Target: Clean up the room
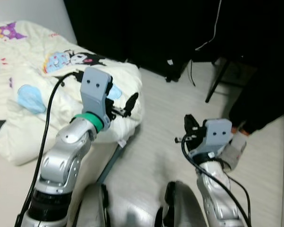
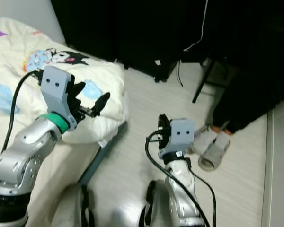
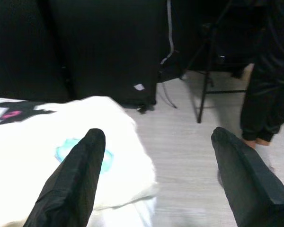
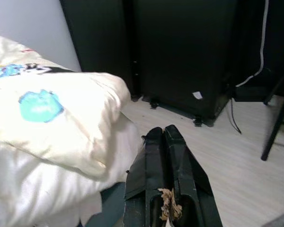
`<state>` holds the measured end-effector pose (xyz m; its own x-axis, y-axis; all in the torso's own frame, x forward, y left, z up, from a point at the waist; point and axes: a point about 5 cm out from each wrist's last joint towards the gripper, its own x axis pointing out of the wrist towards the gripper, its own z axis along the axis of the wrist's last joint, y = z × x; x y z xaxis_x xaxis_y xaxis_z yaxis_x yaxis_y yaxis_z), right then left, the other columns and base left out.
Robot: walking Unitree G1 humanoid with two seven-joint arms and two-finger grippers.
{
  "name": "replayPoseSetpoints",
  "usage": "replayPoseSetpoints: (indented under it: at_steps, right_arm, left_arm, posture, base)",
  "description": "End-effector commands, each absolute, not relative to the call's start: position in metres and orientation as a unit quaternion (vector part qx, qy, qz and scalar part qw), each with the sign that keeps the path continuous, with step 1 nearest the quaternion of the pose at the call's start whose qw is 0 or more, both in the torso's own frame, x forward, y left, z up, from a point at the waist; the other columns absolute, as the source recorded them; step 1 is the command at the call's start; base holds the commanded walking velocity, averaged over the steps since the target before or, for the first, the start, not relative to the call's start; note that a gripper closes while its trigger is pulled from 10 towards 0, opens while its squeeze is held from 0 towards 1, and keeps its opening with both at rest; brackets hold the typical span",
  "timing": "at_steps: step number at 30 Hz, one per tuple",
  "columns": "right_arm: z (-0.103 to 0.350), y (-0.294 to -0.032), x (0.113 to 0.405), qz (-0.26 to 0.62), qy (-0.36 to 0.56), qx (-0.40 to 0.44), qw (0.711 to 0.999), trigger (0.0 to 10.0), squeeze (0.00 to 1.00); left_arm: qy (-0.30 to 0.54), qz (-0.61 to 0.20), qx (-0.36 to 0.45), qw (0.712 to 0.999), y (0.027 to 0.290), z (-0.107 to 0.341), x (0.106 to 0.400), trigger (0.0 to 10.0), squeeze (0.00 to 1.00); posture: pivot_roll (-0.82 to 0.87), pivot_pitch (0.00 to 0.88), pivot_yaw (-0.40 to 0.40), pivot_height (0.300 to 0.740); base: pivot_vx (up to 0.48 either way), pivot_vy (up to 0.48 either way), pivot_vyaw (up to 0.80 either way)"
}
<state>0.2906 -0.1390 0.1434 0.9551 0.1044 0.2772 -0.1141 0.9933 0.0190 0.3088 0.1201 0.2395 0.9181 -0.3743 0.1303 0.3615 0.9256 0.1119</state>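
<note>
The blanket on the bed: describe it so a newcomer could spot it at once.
Start at the bed along the robot's left. The blanket lies rumpled on top, its corner drooping over the bed's edge beside the left gripper. It is cream with cartoon prints, unlike the plain pale floor and black furniture nearby.

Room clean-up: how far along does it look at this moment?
Nothing looks finished yet. The left gripper is open, raised over the corner of the rumpled cartoon-print duvet and holding nothing. The right gripper is shut and high over the floor, with a small tan scrap lodged near its base. A person's legs stand nearby. The bedding is unstraightened.
</note>
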Motion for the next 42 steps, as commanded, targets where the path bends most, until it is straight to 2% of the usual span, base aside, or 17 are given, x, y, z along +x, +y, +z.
replayPoseSetpoints:
  at_steps: [1, 16, 33, 42]
  right_arm:
    - [0.135, -0.141, 0.289, 0.053, -0.120, 0.021, 0.991, 10.0, 0.00]
    - [0.129, -0.147, 0.292, 0.040, -0.108, 0.016, 0.993, 10.0, 0.00]
    - [0.121, -0.147, 0.294, 0.032, -0.089, 0.026, 0.995, 10.0, 0.00]
    - [0.094, -0.148, 0.287, 0.031, -0.045, 0.024, 0.998, 10.0, 0.00]
  left_arm:
    - [-0.059, -0.185, 0.046, 0.980, 0.120, 0.231, 0.309, 10.0, 0.00]
    - [-0.058, -0.182, 0.050, 0.980, 0.119, 0.227, 0.311, 10.0, 0.00]
    - [-0.063, -0.179, 0.049, 0.981, 0.118, 0.225, 0.312, 10.0, 0.00]
    - [-0.033, -0.179, 0.073, 0.981, 0.119, 0.196, 0.306, 10.0, 0.00]
  posture:
    - [0.07, 0.146, 0.034, 0.666]
    - [0.07, 0.121, 0.029, 0.731]
    - [0.07, 0.121, 0.022, 0.731]
    - [0.06, 0.122, 0.014, 0.731]
  base:
    - [0.000, 0.000, 0.00]
    - [0.000, 0.000, 0.00]
    - [0.000, 0.000, 0.00]
    - [-0.368, 0.000, 0.00]
